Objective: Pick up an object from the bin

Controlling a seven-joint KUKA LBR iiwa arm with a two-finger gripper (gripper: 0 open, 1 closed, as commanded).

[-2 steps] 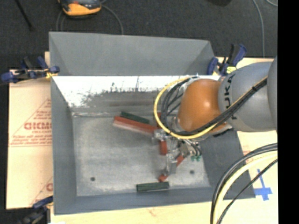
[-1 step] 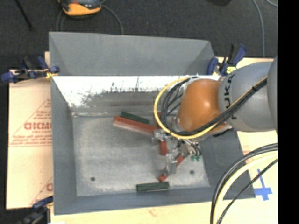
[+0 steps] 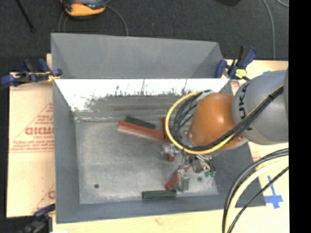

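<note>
We saw the hand (image 3: 183, 177) low in the front right part of the bin (image 3: 112, 164), under the orange wrist cover (image 3: 214, 118); we could not tell whether it was open or closed. A small red-brown piece (image 3: 171, 181) lay tilted just beside the hand on its left, and a dark green bar (image 3: 159, 194) lay flat along the front wall, close below it. A long red-brown stick (image 3: 138, 129) and a dark green stick (image 3: 140, 122) lay side by side farther back, near the bin's middle.
</note>
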